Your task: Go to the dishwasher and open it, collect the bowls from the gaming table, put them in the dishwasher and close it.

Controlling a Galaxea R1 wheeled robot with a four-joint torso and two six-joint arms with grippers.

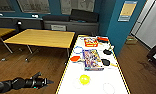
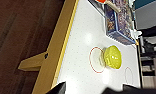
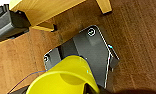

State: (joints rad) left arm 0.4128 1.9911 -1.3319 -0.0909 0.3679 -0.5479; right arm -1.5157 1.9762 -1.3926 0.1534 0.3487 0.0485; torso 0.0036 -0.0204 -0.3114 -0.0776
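The gaming table (image 1: pixel 94 83) is white-topped with a yellow rim (image 2: pixel 56 50) and red circles on it. A yellow bowl (image 1: pixel 84 79) lies upside down on its near end, beside a red circle (image 2: pixel 112 57). My left gripper (image 1: pixel 45 79) hangs open over the wood floor just left of the table's rim, its dark fingers wide apart (image 2: pixel 86 88) and short of the bowl. A second yellow bowl (image 3: pixel 69 72) looms large in the right wrist view, held up over the floor in my right gripper. The dishwasher is out of view.
On the table's far half lie a colourful game box (image 1: pixel 92 59), a red box (image 1: pixel 90 42), a red paddle (image 1: pixel 75 58) and black pieces (image 1: pixel 107 52). A wooden table (image 1: pixel 41 37) stands to the left and a blue pillar (image 1: pixel 121 27) to the right.
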